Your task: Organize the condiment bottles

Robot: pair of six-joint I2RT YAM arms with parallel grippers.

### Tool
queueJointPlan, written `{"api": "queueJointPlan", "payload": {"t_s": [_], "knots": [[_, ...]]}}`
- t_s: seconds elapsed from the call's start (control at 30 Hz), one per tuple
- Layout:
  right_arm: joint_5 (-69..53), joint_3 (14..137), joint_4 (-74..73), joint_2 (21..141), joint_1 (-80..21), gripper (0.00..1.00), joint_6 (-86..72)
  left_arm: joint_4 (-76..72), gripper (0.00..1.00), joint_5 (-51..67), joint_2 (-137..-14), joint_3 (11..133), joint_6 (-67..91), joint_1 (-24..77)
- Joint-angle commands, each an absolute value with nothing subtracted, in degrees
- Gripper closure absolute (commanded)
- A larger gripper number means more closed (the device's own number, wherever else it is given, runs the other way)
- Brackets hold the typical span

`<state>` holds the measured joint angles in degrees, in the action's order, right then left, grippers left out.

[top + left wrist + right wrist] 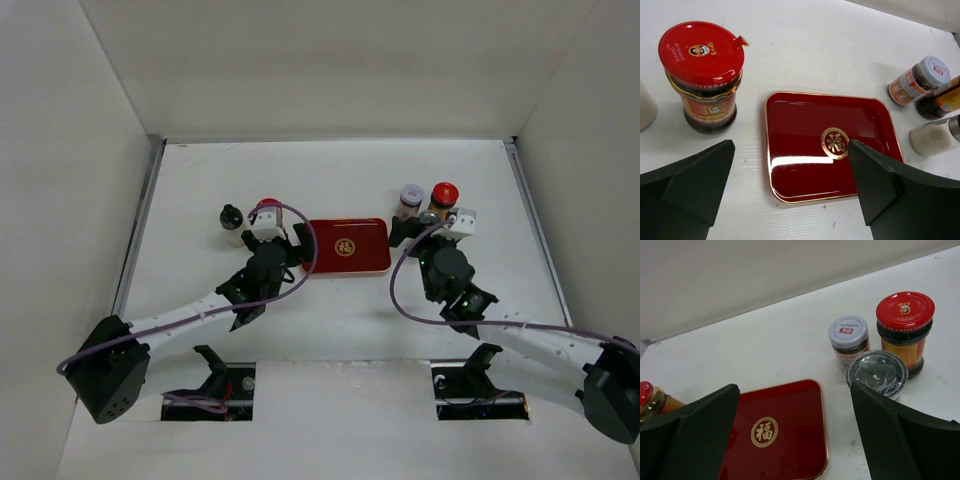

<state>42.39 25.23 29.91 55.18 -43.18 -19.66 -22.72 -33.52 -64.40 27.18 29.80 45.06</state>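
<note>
Condiment bottles stand in two groups on either side of the red tray [345, 245], and none is on it yet. To its left are a red-capped jar [702, 75] and, further out, a black-capped bottle [232, 222]. To its right a grey-capped jar [848, 337], a second red-capped jar [904, 325] and a clear-lidded shaker [876, 372] stand close together, the shaker nearest the arm. All are upright on the white table [330, 320].

Our left gripper [790, 150] hangs near the tray's left part, fingers spread wide with nothing between them. Our right gripper [794, 390] is likewise wide apart and empty, just short of the shaker.

We judge the step in hand to be the first pick. With the left arm we should shift leftward until the red-capped jar sits centred between the fingers, drop below its wide cap, and close on the glass body. On the right we would take the shaker first, since the other two crowd behind it. One finger must slip in beside it without nudging them over.
</note>
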Motion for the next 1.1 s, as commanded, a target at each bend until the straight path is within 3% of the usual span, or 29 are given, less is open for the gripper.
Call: {"api": "queueJointPlan", "payload": {"t_s": [0.0,0.2,0.23,0.3,0.33,0.4,0.43,0.5,0.53,0.6,0.63,0.7,0.73,0.87,1.07], "knots": [[44.1,24.1,30.0,53.6,-43.8,0.0,-19.7,-23.4,0.0,-34.3,-64.0,29.5,28.8,45.0],[40.5,23.6,30.4,53.4,-43.5,0.01,-19.8,-24.1,0.0,-35.1,-65.5,29.9,25.1,43.4],[40.2,23.8,30.4,53.4,-43.6,0.12,-19.4,-24.2,0.0,-35.8,-65.3,30.1,24.4,43.4],[40.3,24.5,29.7,53.6,-43.8,0.54,-18.7,-23.7,0.0,-38.2,-64.2,31.1,23.2,43.6],[40.5,24.6,29.6,53.6,-43.8,0.68,-18.4,-23.6,0.0,-38.4,-63.7,31.8,22.9,43.2],[40.3,24.5,29.0,53.5,-43.8,0.79,-18.9,-22.4,0.0,-37.3,-63.5,33.7,22.2,42.5],[40.0,24.5,28.7,54.0,-43.8,0.79,-19.1,-21.1,0.07,-36.5,-63.2,34.5,22.1,42.2],[39.7,25.5,28.6,55.2,-43.8,0.69,-18.4,-20.0,0.39,-36.9,-62.8,35.4,22.1,42.1],[39.7,25.7,28.5,55.4,-44.0,0.61,-18.2,-19.5,0.41,-36.9,-63.1,36.0,22.0,41.6],[39.7,25.8,29.2,56.1,-45.0,0.28,-17.6,-16.5,0.34,-36.4,-64.9,38.1,21.5,39.5],[39.7,25.8,29.4,56.3,-45.2,0.19,-17.5,-14.1,0.25,-36.3,-66.1,39.5,21.7,38.5],[39.6,26.2,29.3,56.7,-45.3,0.04,-17.1,-12.7,0.15,-36.7,-67.6,40.5,21.7,37.1],[39.3,26.4,29.2,56.7,-45.4,0.0,-17.0,-12.6,0.13,-36.2,-68.5,40.9,21.7,36.0],[38.5,26.1,29.6,57.0,-45.8,0.0,-17.0,-11.9,0.08,-33.8,-72.6,43.1,21.5,32.3],[37.9,26.6,29.8,58.7,-45.9,0.0,-17.1,-11.6,0.08,-30.4,-77.4,45.7,22.1,29.6]]}}
